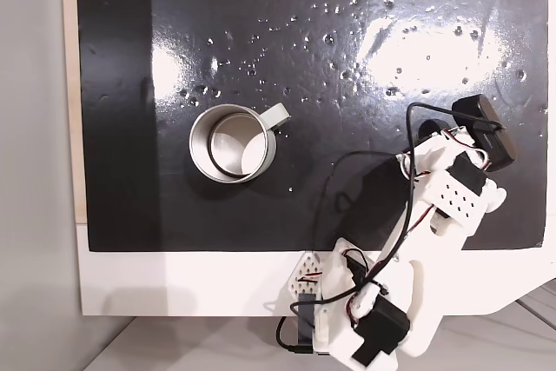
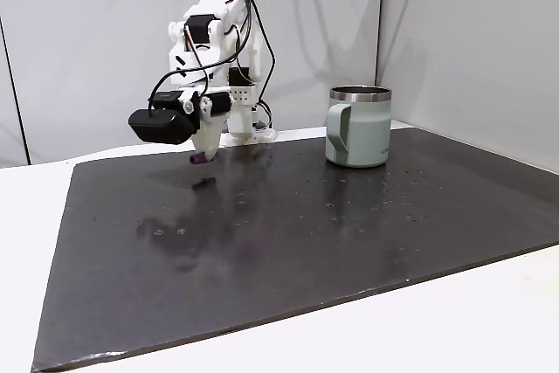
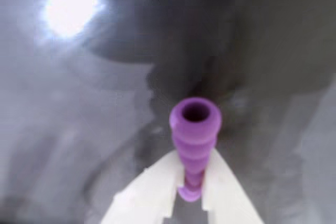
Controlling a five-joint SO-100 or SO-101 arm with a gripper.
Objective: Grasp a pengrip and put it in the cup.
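Note:
A purple ribbed pengrip [image 3: 194,135] stands between my white fingers [image 3: 157,187], its hollow end pointing toward the wrist camera. In a fixed view my gripper [image 2: 203,153] is shut on the pengrip [image 2: 200,160] and holds it a little above the black mat, at the left. The cup [image 2: 358,127], a pale grey metallic mug with a stubby handle, stands upright well to the right of the gripper in that view. From above, the cup [image 1: 233,142] looks empty and sits left of the arm [image 1: 452,188]; the black wrist camera hides the fingers there.
A black glossy mat [image 2: 306,251] dotted with small specks covers the white table [image 1: 174,284]. The arm's base [image 1: 365,319] sits at the table's near edge in the top-down fixed view. Pale walls stand behind the mat.

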